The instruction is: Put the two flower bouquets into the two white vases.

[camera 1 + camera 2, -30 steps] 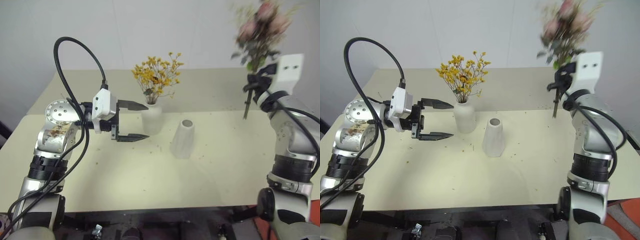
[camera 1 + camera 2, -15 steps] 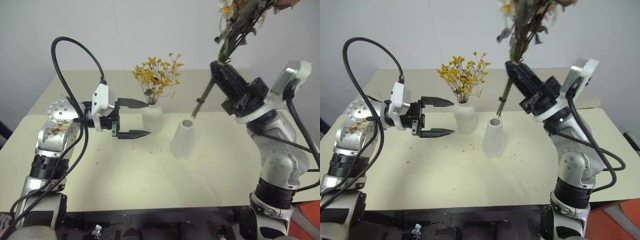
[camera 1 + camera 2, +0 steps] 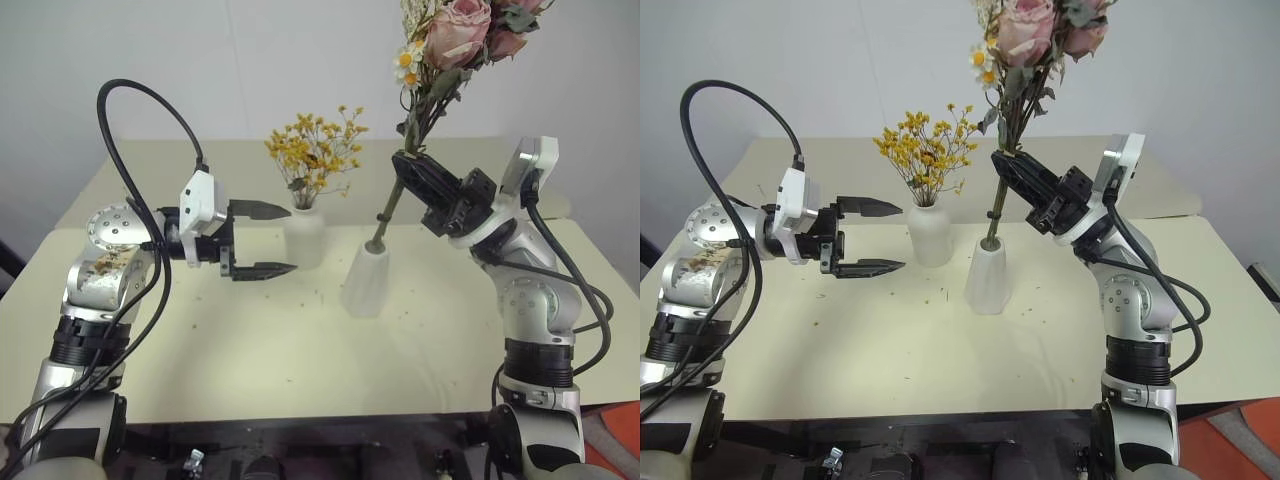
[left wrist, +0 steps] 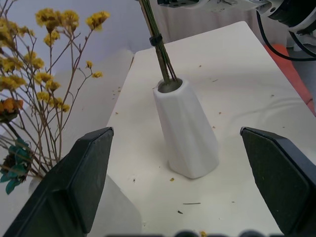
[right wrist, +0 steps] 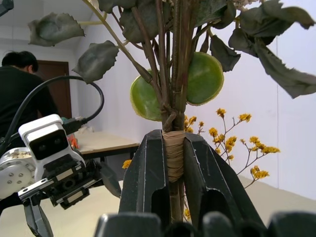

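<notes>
the right end effector (image 3: 412, 172) grips the rose bouquet (image 3: 455, 30), its stem tip already in the cone vase (image 3: 366, 280) on the bench, so next lower and release, while the left end effector (image 3: 268, 240) waits open.

The left gripper (image 3: 262, 240) hovers level over the tabletop's left half, jaws spread wide and empty, while the right gripper (image 3: 412, 172), angled upward above the middle, is clamped on a wrapped stem.
</notes>
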You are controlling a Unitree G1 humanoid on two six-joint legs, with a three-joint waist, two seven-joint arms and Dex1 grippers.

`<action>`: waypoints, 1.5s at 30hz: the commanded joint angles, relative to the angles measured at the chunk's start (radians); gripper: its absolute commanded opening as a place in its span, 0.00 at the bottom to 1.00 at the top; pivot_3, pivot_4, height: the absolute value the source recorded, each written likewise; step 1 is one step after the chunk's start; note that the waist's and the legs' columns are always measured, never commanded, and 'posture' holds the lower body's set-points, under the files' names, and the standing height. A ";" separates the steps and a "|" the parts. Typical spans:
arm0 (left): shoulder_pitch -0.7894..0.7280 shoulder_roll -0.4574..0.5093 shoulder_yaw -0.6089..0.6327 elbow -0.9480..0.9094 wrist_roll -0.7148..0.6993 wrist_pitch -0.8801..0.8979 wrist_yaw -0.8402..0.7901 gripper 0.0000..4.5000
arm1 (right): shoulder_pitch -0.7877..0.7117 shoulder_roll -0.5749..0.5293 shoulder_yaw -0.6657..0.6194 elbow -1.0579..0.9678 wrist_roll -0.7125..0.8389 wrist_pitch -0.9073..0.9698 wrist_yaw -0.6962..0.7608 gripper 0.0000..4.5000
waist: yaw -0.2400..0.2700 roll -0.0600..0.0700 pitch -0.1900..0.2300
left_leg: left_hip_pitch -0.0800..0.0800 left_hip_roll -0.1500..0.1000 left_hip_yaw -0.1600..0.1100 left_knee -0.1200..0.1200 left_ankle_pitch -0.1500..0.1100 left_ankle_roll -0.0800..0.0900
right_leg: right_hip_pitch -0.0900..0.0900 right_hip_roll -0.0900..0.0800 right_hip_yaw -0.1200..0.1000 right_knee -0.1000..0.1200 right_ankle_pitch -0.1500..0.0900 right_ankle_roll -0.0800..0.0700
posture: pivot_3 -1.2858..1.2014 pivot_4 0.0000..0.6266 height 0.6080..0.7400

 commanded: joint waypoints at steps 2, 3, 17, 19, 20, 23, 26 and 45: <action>-0.003 0.020 0.033 -0.045 -0.019 0.007 0.013 1.00 | -0.020 -0.018 0.011 -0.010 -0.010 -0.036 0.005 0.05 | 0.000 0.000 0.000 | 0.000 0.000 0.000 0.000 0.000 0.000 | 0.000 0.000 0.000 0.000 0.000 0.000 | 0.52 0.24 1.00; -0.002 0.020 0.033 -0.045 -0.020 0.006 0.014 1.00 | -0.016 -0.017 0.017 -0.013 -0.013 -0.036 0.004 0.05 | -0.001 0.000 0.000 | 0.000 0.000 0.000 0.000 0.000 0.000 | 0.000 0.000 0.000 0.000 0.000 0.000 | 0.52 0.24 1.00; 0.018 0.018 0.035 -0.056 -0.017 -0.003 0.025 1.00 | 0.047 0.004 0.067 -0.014 -0.048 -0.068 -0.013 0.05 | 0.000 0.000 0.000 | 0.000 0.000 0.000 0.000 0.000 0.000 | 0.000 0.000 0.000 0.000 0.000 0.000 | 0.52 0.24 1.00; 0.024 0.019 0.037 -0.059 -0.018 -0.003 0.025 1.00 | 0.061 0.009 0.071 -0.013 -0.054 -0.075 -0.013 0.05 | 0.000 0.000 0.000 | 0.000 0.000 0.000 0.000 0.000 0.000 | 0.000 0.000 0.000 0.000 0.000 0.000 | 0.52 0.24 1.00; 0.027 0.020 0.037 -0.060 -0.018 -0.004 0.025 1.00 | 0.068 0.013 0.073 -0.012 -0.056 -0.077 -0.013 0.05 | -0.001 0.000 0.000 | 0.000 0.000 0.000 0.000 0.000 0.000 | 0.000 0.000 0.000 0.000 0.000 0.000 | 0.52 0.24 1.00; 0.029 0.020 0.037 -0.058 -0.017 -0.006 0.026 1.00 | 0.080 0.026 0.077 0.004 -0.068 -0.088 -0.022 0.05 | -0.001 0.000 0.000 | 0.000 0.000 0.000 0.000 0.000 0.000 | 0.000 0.000 0.000 0.000 0.000 0.000 | 0.52 0.24 1.00; 0.025 0.019 0.037 -0.055 -0.015 -0.007 0.025 1.00 | 0.083 0.043 0.083 0.026 -0.081 -0.108 -0.022 0.05 | -0.001 0.000 0.000 | 0.000 0.000 0.000 0.000 0.000 0.000 | 0.000 0.000 0.000 0.000 0.000 0.000 | 0.52 0.24 1.00; 0.040 0.026 0.044 -0.072 -0.019 -0.010 0.035 1.00 | 0.149 0.057 0.103 0.020 -0.081 -0.155 -0.023 0.82 | -0.001 0.000 0.000 | 0.000 0.000 0.000 0.000 0.000 0.000 | 0.000 0.000 0.000 0.000 0.000 0.000 | 0.52 0.24 1.00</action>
